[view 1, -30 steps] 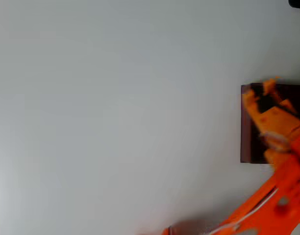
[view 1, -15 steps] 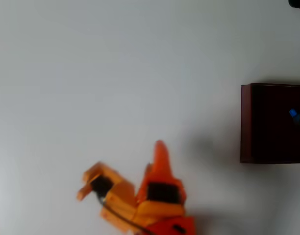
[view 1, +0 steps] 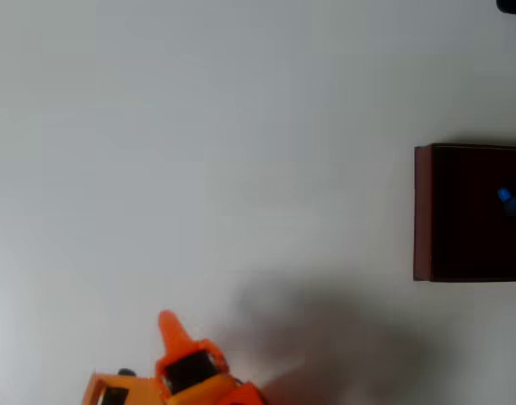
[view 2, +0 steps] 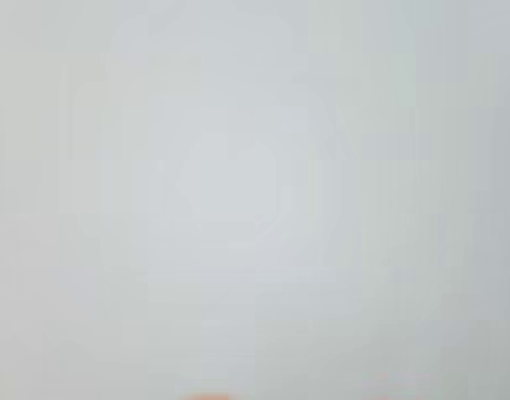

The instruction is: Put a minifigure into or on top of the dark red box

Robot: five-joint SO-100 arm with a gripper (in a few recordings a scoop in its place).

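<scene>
The dark red box (view 1: 422, 211) sits at the right edge of the overhead view, its dark interior facing up. Inside it, near the right edge, lies the minifigure (view 1: 506, 198), showing as a small bright blue spot. My orange gripper (view 1: 131, 354) is far from the box, at the bottom left of the overhead view and partly cut off by the picture's edge. One pointed finger (view 1: 169, 327) points up the picture and the other finger (view 1: 98, 386) lies spread to its left. The gripper is open, with nothing between its fingers.
The white table (view 1: 199, 152) stretches bare between the gripper and the box. A soft shadow (view 1: 325, 337) lies on it right of the gripper. A dark object (view 1: 513, 5) sits in the top right corner. The wrist view gives a blurred pale surface (view 2: 238, 183).
A second ago the gripper hovered over the box. It has since swung left and down to the bottom left edge, leaving the minifigure lying inside the box.
</scene>
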